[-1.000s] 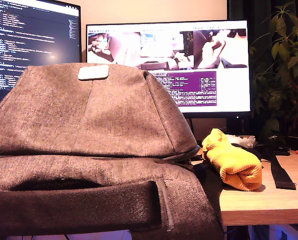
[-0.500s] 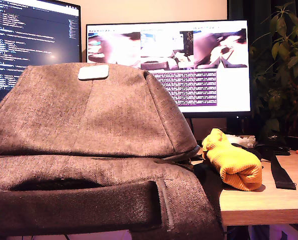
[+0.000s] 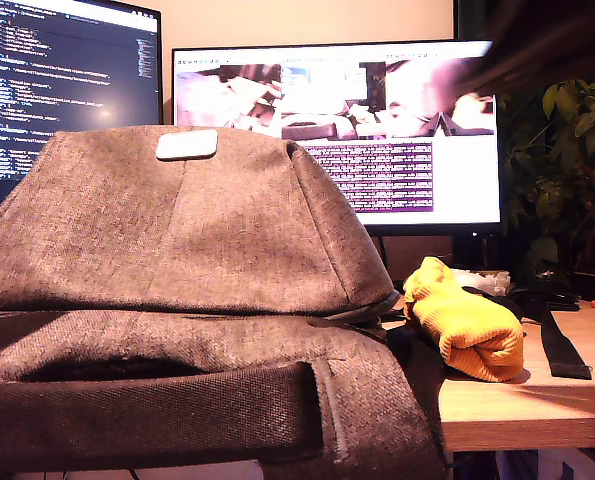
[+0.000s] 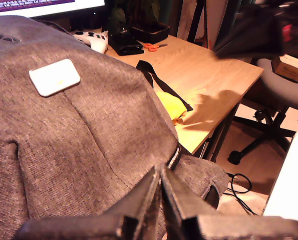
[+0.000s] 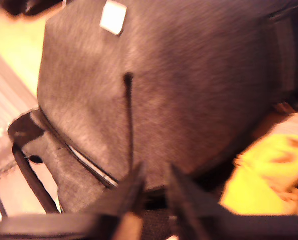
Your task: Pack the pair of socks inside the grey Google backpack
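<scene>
Exterior view, left to right: backpack (image 3: 177, 280) fills the foreground, white patch (image 3: 186, 145) at its 12 o'clock; socks (image 3: 464, 322) lie on the desk (image 3: 537, 400) at its 3 o'clock, touching its edge, beside a black strap (image 3: 562, 345). My first gripper (image 4: 160, 187): jaws nearly closed, empty, above backpack. My second gripper (image 5: 153, 187): jaws slightly apart, nothing held, blurred
</scene>
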`<state>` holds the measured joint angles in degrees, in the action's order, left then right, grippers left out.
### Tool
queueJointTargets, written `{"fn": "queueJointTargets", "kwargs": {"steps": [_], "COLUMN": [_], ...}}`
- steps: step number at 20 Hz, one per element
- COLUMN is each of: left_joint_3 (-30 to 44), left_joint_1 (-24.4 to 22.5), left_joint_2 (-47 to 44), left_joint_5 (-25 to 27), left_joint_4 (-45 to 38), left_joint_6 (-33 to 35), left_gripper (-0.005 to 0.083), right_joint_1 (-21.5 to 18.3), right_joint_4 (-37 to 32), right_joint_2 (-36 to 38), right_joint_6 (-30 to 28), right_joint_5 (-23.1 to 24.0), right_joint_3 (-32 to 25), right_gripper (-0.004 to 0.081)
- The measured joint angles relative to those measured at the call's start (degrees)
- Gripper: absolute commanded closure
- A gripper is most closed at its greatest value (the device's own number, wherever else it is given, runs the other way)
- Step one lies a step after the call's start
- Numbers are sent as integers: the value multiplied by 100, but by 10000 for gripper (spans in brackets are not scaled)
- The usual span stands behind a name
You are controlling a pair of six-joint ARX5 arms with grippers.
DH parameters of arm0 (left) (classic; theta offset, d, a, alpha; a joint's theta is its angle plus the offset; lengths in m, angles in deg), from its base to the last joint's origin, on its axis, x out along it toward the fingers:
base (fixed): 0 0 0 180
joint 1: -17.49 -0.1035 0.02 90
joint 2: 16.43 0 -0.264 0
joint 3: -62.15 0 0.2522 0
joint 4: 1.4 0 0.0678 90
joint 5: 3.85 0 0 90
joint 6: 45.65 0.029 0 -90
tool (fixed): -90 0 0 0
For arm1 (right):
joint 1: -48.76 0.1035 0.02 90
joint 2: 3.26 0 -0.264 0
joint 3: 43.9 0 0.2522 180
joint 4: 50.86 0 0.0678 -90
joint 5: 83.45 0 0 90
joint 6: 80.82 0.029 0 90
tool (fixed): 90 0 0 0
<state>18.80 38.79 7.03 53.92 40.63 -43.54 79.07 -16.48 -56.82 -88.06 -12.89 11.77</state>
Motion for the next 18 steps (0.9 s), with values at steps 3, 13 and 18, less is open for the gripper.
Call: {"fn": "queueJointTargets", "kwargs": {"steps": [3, 13, 18], "left_joint_3": [0, 0, 0], "left_joint_1": [0, 0, 0], "left_joint_2": [4, 4, 4], "left_joint_5": [0, 94, 122], "left_joint_4": [7, 129, 129], "left_joint_6": [0, 0, 68], "left_gripper": [795, 795, 794], "right_joint_1": [258, 901, 1029], "right_joint_4": [-9, -227, -505], "right_joint_2": [-654, -2326, -2935], "right_joint_6": [-350, -619, -623], "right_joint_5": [192, 625, 1246], "right_joint_3": [597, 1808, 1884], "right_gripper": [202, 162, 206]}}
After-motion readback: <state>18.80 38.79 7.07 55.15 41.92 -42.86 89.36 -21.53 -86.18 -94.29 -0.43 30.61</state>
